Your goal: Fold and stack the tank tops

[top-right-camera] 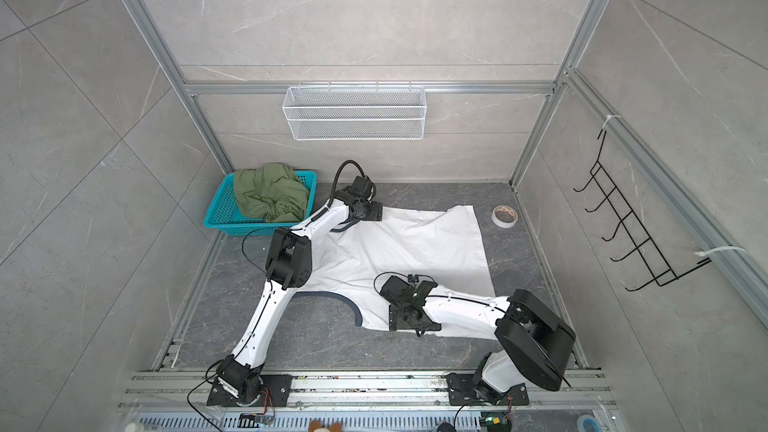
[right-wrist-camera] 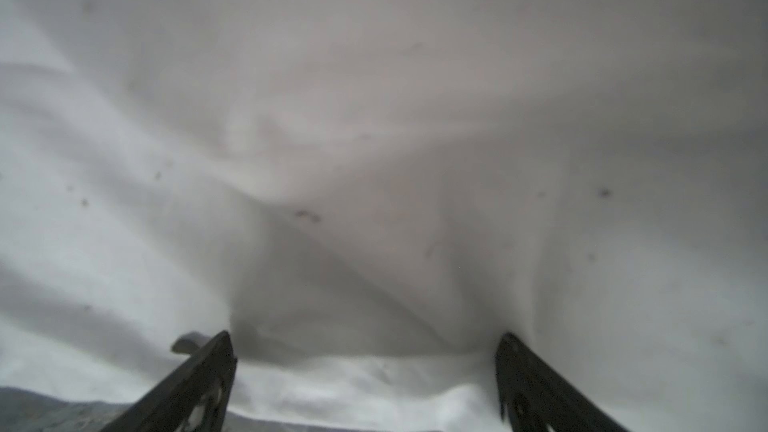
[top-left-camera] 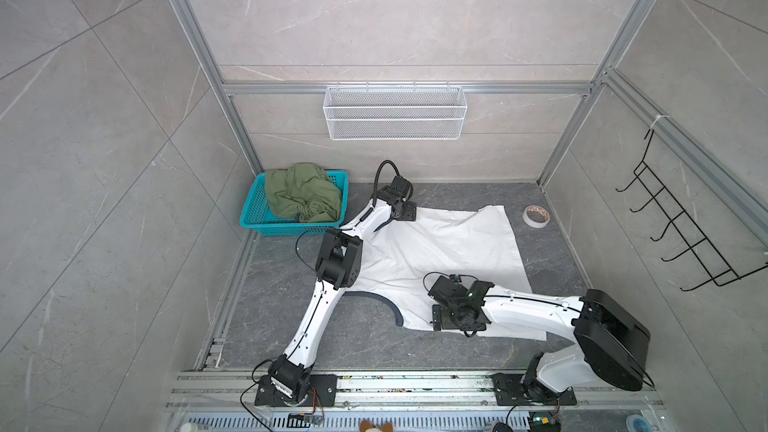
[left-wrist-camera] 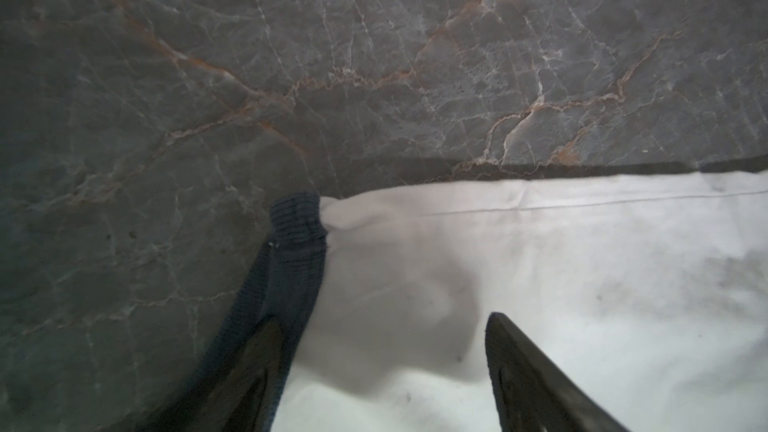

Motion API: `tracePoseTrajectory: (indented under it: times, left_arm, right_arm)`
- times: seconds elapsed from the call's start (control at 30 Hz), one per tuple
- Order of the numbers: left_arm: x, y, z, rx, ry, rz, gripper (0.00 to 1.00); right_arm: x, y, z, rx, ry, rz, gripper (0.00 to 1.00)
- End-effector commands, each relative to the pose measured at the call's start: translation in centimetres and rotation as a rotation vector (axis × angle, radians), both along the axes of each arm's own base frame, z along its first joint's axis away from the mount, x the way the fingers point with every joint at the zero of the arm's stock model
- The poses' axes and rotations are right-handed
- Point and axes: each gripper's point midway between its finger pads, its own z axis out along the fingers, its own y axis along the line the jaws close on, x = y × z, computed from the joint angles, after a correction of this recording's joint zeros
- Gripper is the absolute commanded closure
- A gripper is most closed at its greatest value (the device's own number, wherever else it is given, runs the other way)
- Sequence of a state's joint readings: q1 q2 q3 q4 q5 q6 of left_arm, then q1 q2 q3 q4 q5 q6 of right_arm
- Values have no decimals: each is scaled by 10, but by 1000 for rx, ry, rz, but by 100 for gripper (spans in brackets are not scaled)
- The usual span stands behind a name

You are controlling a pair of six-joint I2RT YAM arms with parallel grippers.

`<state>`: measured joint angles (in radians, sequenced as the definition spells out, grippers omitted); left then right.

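On the dark marble table point(top-left-camera: 374, 347), in both top views, the white tank top point(top-left-camera: 449, 251) lies spread. My left pincer point(top-left-camera: 405, 214) is at its far corner and my right pincer point(top-left-camera: 446, 317) at its near edge. The olive tank top point(top-left-camera: 301, 197) is bunched in the teal basket point(top-left-camera: 251, 218). A tape roll point(top-left-camera: 536, 216) lies just off the far right corner.

In the left wrist view that pincer stands open, one finger point(left-wrist-camera: 249, 371) in front of the navy trim point(left-wrist-camera: 297, 222), with bare stone beyond the hem.

In the right wrist view that pincer gapes over rumpled white cloth, gripping nothing.
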<state>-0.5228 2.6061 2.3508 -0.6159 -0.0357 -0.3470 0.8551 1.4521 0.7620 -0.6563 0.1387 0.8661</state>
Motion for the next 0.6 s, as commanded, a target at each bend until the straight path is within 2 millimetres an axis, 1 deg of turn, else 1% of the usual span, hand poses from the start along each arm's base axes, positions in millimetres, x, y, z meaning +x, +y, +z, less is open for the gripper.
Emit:
tracePoseTrajectory:
  times: [0.0, 0.03, 0.1, 0.13, 0.17, 0.27, 0.4, 0.47, 0.57]
  left_arm:
    - [-23, 1, 63, -21, -9, -36, 15]
    - [-30, 0, 74, -27, -13, -39, 14]
    - [-44, 2, 84, -40, -7, -40, 13]
    - [-51, 6, 98, -58, -18, -30, 13]
    - [-57, 10, 99, -65, -12, -20, 13]
    - [-74, 20, 90, -74, 12, 12, 13]
    - [-91, 30, 66, -87, 49, 40, 16]
    - [-99, 34, 55, -85, 66, 50, 17]
    - [-111, 42, 42, -93, 80, 73, 17]
  right_arm:
    - [13, -13, 22, 21, -29, -6, 2]
    - [22, -15, 29, 27, -46, -13, 2]
    - [36, -21, 36, 35, -68, -42, 2]
    - [43, -26, 37, 41, -70, -67, 2]
    - [50, -31, 37, 49, -68, -95, 2]
    - [71, -43, 38, 85, -75, -160, 3]
    - [95, -61, 34, 125, -68, -251, 3]
    - [100, -70, 26, 134, -39, -288, 3]
    - [100, -86, 15, 132, 0, -344, 4]
